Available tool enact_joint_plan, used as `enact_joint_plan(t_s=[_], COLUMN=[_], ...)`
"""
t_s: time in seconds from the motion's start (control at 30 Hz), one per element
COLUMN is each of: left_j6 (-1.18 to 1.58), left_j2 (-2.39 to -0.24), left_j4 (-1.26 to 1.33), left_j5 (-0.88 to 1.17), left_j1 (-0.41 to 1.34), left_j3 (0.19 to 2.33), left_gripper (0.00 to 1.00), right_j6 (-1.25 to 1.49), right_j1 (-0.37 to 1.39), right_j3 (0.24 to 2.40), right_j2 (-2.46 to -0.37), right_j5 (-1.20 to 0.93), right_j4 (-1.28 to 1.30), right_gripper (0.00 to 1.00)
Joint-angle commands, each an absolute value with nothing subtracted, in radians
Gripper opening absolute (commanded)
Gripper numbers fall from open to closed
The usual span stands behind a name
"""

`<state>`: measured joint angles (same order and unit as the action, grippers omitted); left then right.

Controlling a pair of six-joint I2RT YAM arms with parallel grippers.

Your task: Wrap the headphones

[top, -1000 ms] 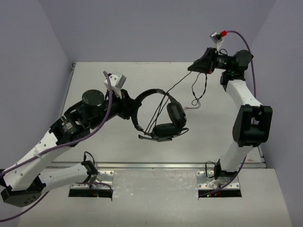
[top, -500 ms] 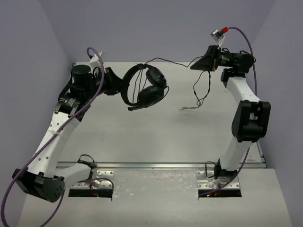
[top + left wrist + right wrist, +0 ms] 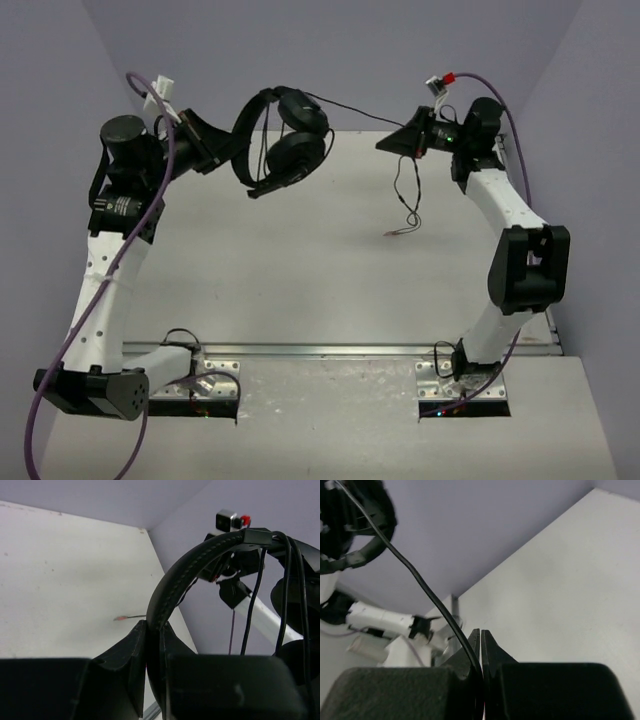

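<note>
1. Grip state: we found the left claw (image 3: 212,148) pressed shut on the headband (image 3: 200,555) of the headphones (image 3: 285,140), with the band edge-on between its fingers. The right claw (image 3: 385,146) was pinched tight on the cable (image 3: 350,110).
2. Location: the headphones hung in the air just off the tip of the left claw, well clear of the table (image 3: 300,280). Both earcups (image 3: 295,152) lay beyond the band, on the side facing the right claw.
3. Orientation: the crown of the arch sat in the left claw, and the open end pointed away from it, toward the right claw. We judged the long axis to run from crown to earcups, roughly level. A thin boom (image 3: 262,188) pointed back toward the left claw below the lower earcup.
4. Cable: one span ran nearly straight from the upper earcup to the right claw. The slack dangled beneath that claw with the reddish plug (image 3: 395,232) lowest. We could not tell whether the plug touched the table.
5. Procedure: we judged that a clean turn required light tension in the span between the claws. Each turn should land on the band between the left claw and the earcups, never across that claw's fingers.
6. Caution: we judged the boom and the dangling slack the likeliest snag points.
</note>
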<state>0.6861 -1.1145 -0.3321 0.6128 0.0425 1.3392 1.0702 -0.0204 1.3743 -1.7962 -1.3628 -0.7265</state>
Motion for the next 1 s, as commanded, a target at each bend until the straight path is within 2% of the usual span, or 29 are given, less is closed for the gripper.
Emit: enact_joint_plan(t_s=[0.0,0.13,0.2,0.33,0.43,0.7,0.83,0.97], left_j6=[0.769,0.758,0.75,0.716,0.697,0.672,0.637,0.607], left_j2=[-1.123,-1.215,-1.238,-1.296,-1.31,-1.264,-1.27,-1.311], left_j4=[-0.325,-0.47,-0.537,-0.61,-0.617,-0.598,-0.627,-0.67], left_j5=[0.451,0.199,0.102,-0.108,-0.144,-0.176,-0.222,-0.264], left_j1=[0.008,0.006,0.006,0.006,0.006,0.008,0.008,0.008], left_j3=[1.492,1.649,1.739,1.866,1.884,1.862,1.891,1.95], left_gripper=[0.0,0.0,0.0,0.0,0.0,0.0,0.0,0.0], right_j6=[0.253,0.396,0.321,0.262,0.285,0.347,0.402,0.432], right_j1=[0.118,0.194,0.303,0.454,0.518,0.594,0.612,0.634], right_j3=[1.411,1.203,1.151,1.057,0.994,0.936,0.907,0.848], right_j2=[-1.652,-1.605,-1.565,-1.543,-1.542,-1.644,-1.719,-1.752], right_j5=[-0.869,-0.809,-0.697,-0.621,-0.629,-0.653,-0.67,-0.676], right_j4=[0.075,-0.153,-0.153,-0.156,-0.224,-0.365,-0.477,-0.546], right_gripper=[0.01,0.01,0.01,0.01,0.03,0.25,0.2,0.24])
